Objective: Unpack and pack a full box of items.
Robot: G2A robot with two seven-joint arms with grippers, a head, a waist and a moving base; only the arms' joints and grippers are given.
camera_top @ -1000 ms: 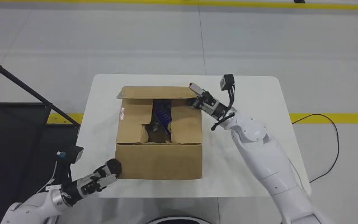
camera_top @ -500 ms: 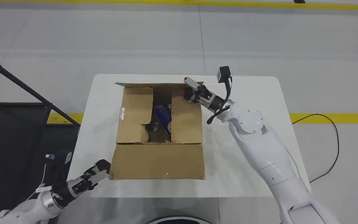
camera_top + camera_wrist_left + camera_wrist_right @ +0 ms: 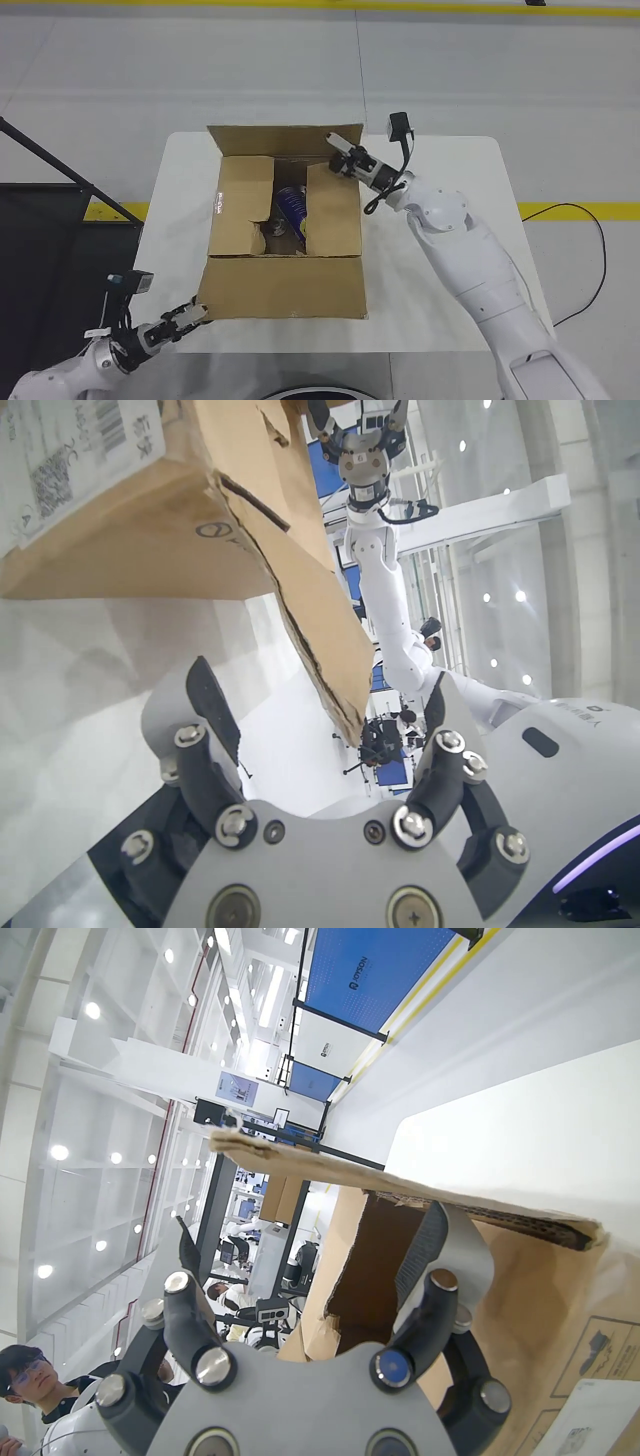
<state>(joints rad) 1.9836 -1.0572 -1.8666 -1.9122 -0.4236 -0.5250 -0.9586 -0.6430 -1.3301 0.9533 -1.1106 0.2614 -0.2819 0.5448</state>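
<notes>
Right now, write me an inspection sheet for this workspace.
Surface: white table, carrying the box.
Job's things: cardboard box, far flap raised, near flap folded outward; blue item inside.
Clutter: nothing seen.
Tools: left tool open at the near flap's corner; right tool open at the far flap's edge.
Cables: black cable on the floor, right arm's side.
Surroundings: grey floor, yellow line, black panel beside the table.
</notes>
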